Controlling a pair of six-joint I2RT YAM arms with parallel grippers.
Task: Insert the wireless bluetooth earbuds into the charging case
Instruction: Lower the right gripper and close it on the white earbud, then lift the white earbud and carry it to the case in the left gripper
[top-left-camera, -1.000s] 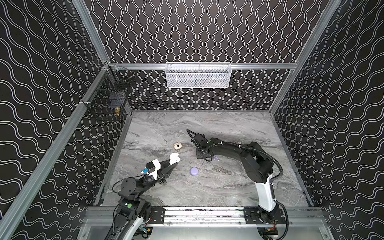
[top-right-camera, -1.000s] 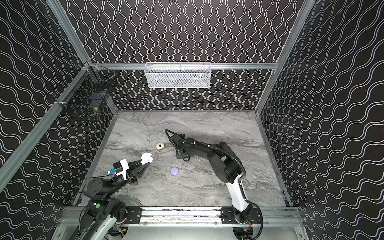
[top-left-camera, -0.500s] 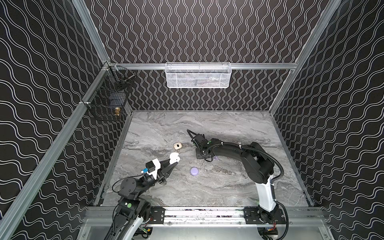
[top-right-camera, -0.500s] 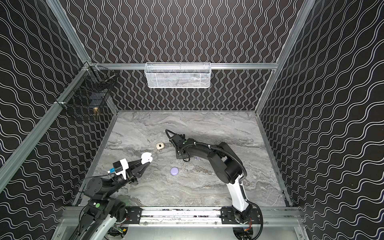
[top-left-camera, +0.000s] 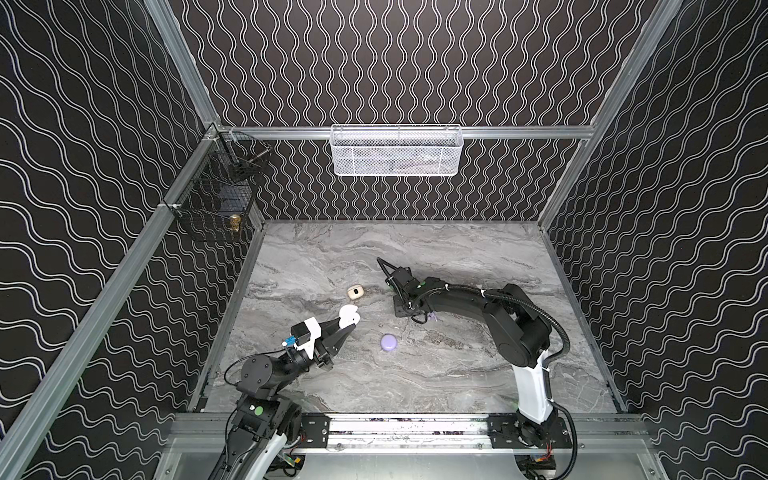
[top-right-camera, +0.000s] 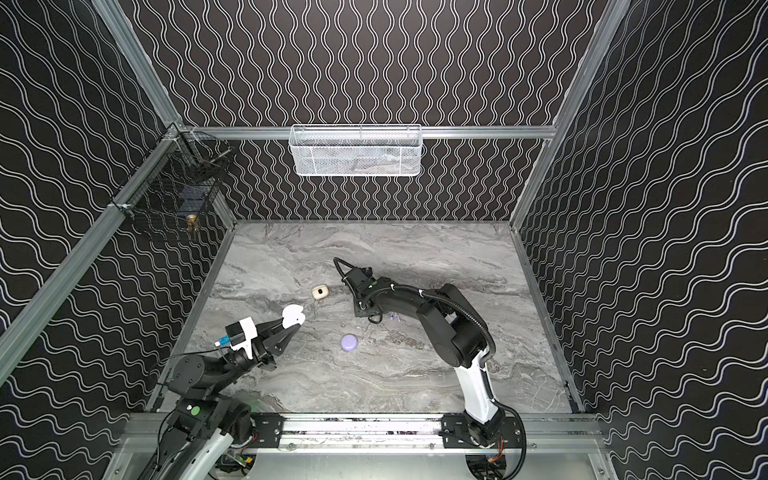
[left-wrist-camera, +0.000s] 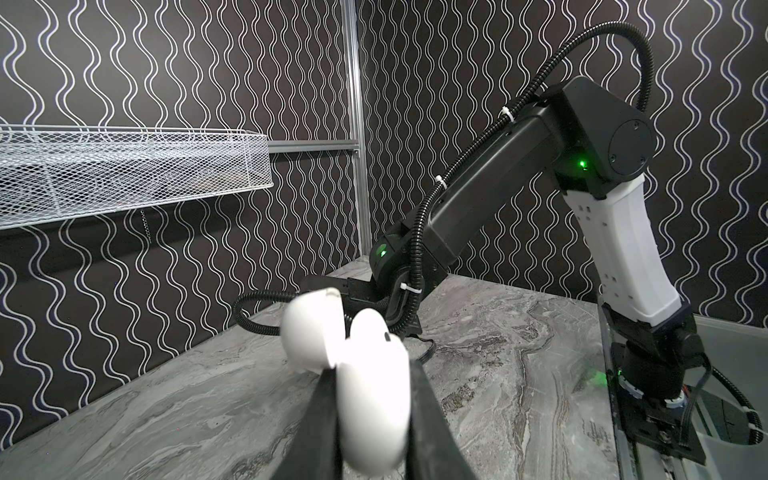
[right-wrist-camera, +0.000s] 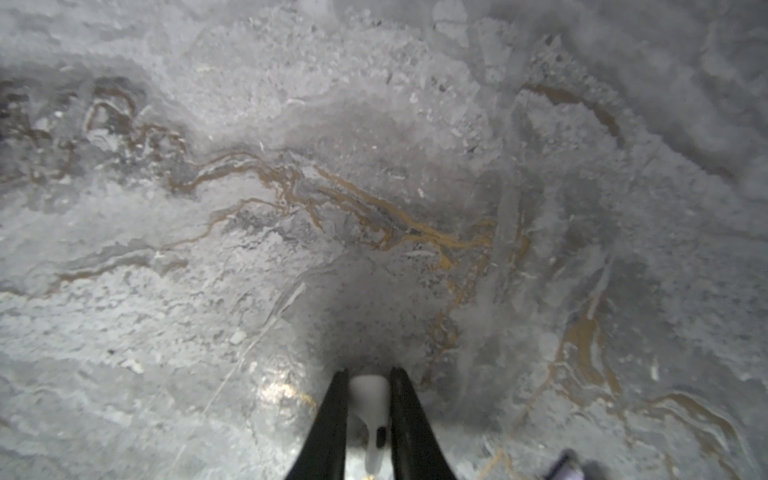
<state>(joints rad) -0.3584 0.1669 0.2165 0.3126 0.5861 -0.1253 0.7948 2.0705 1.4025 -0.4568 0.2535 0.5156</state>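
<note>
White earbud (right-wrist-camera: 370, 397) sits pinched between my right jaws; left jaws clamp the open charging case (left-wrist-camera: 372, 374).

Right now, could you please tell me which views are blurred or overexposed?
Left wrist view: the white case is blown out and soft. Right wrist view: the tabletop and the white earbud are blurred. Both top views: sharp, evenly lit.

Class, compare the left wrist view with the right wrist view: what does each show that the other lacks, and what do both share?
Left wrist only: the open white charging case between the left fingers, the right arm, the mesh basket. Right wrist only: a white earbud between the right fingers. Both: the marble tabletop.
</note>
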